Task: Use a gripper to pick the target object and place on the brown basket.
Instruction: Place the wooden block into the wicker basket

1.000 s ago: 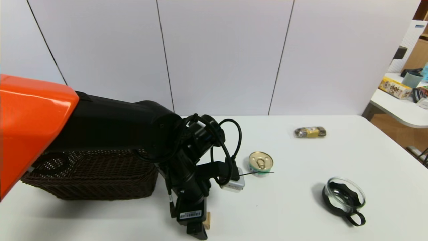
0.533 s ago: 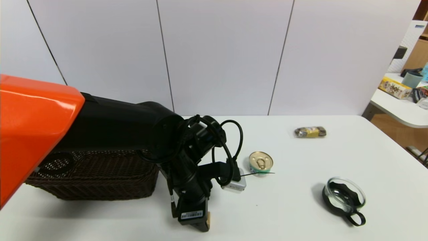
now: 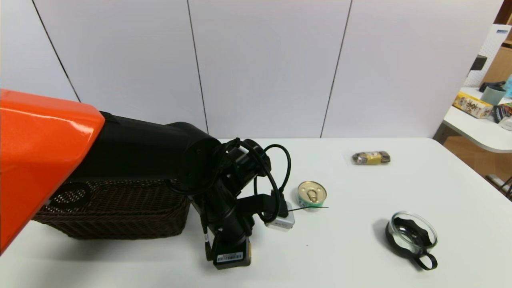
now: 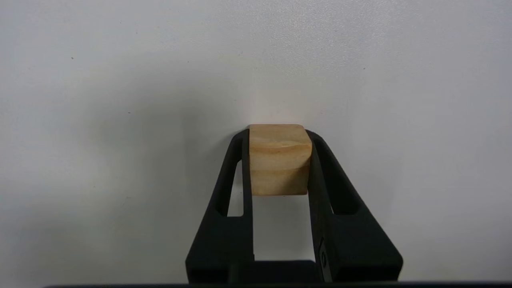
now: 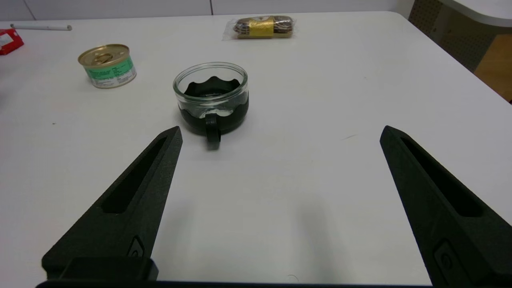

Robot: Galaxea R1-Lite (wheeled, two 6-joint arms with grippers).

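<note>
1. Clamping the wooden cube [image 4: 279, 159] between both fingers, the left gripper [image 4: 279, 160] holds it on the white table [image 3: 360, 248].
2. Beside it sits the brown basket [image 3: 120, 212].
3. Off to the right, the right gripper [image 5: 280, 136] gapes wide near a glass cup [image 5: 211, 97].

Nothing readable: the left end effector [image 3: 232, 262] bears a white barcode label [image 3: 229, 257], its print too small to decipher.
</note>
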